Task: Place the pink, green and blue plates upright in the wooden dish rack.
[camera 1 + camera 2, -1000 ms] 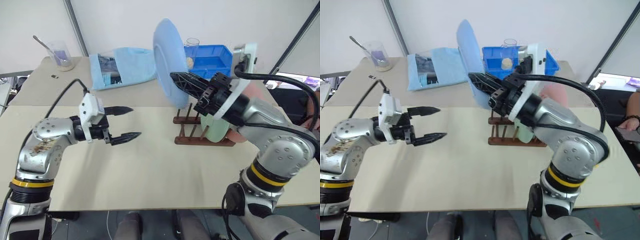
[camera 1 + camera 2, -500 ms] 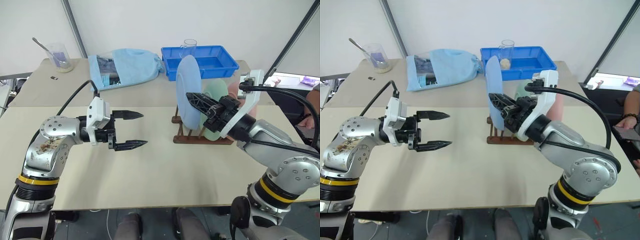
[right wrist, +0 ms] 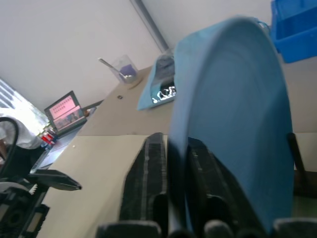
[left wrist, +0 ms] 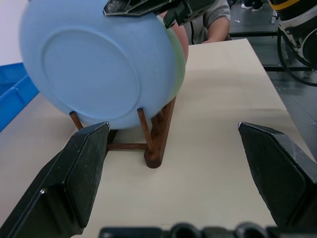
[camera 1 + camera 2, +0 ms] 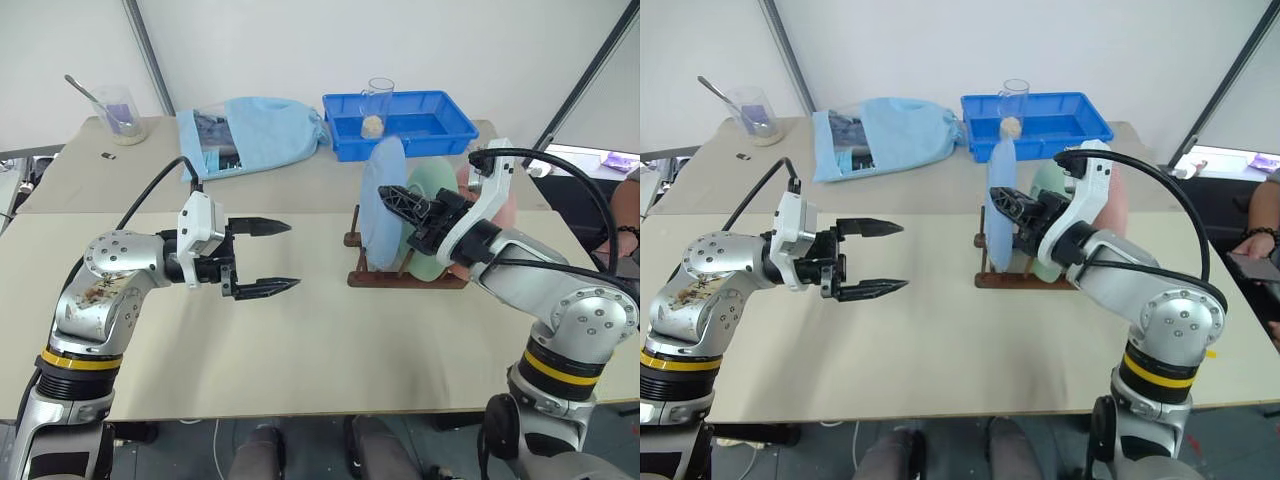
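Left eye view puts your left claw (image 5: 258, 257) nearest you, hovering above the beige counter (image 5: 300, 360) with its black fingers spread wide and nothing between them, pointing toward the rack. Beyond it, to the right, your right claw (image 5: 398, 200) reaches in at the top rim of the light blue round plastic plate (image 5: 384, 203). In the right wrist view you see its two fingers (image 3: 148, 168) on either side of that rim, so it grasps the plate. The plate stands upright between the pegs of the small dark brown wooden dish rack (image 5: 405, 277). Just to the right of it in the rack stand the mint green plate (image 5: 432, 215) and the pale pink plate (image 5: 500, 205). Farther back on the counter you have a deep blue rectangular plastic tray (image 5: 400, 122), and a pale blue cloth bag (image 5: 250, 135).
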